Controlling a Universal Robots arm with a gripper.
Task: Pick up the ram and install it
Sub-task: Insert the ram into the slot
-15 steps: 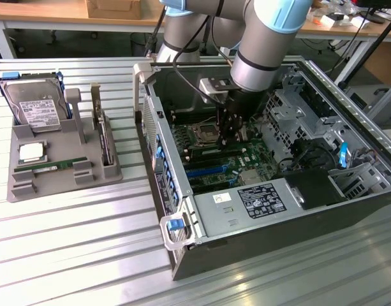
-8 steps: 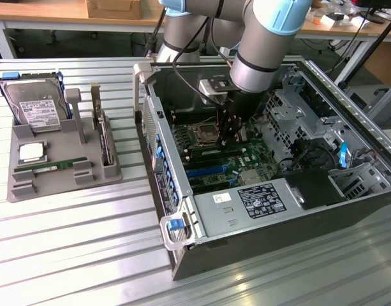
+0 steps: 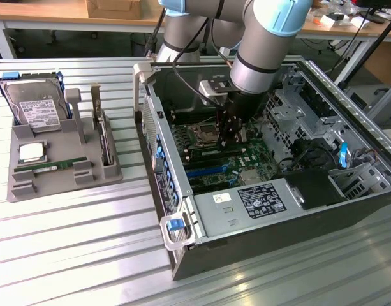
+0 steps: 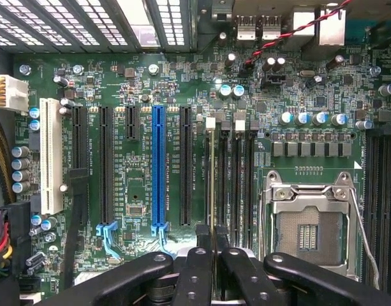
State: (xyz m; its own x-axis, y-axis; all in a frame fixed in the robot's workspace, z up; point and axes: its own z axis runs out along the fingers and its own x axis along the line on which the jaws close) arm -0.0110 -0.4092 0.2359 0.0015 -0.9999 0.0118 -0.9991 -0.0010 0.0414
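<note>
My gripper [image 3: 230, 135] is down inside the open computer case [image 3: 348, 191], over the green motherboard [image 4: 138, 83]. In the wrist view the black fingers [image 4: 200, 258] are shut on a thin strip seen edge-on, the ram [image 4: 212, 191]. The ram runs along the memory slots [image 4: 236, 185] beside the empty processor socket [image 4: 307, 233], with a white latch at its far end. Whether it is seated in the slot I cannot tell. A second green ram stick [image 3: 55, 167] lies flat in the grey tray [image 3: 29, 191] at the exterior view's left.
The tray also holds a silver hard drive [image 3: 36, 105], a square processor chip [image 3: 30, 152] and an upright card [image 3: 104, 137]. Blue, black and white expansion slots [image 4: 158, 166] lie beside the memory slots. The power supply [image 3: 259, 201] and drive cages [image 3: 297, 108] crowd the case.
</note>
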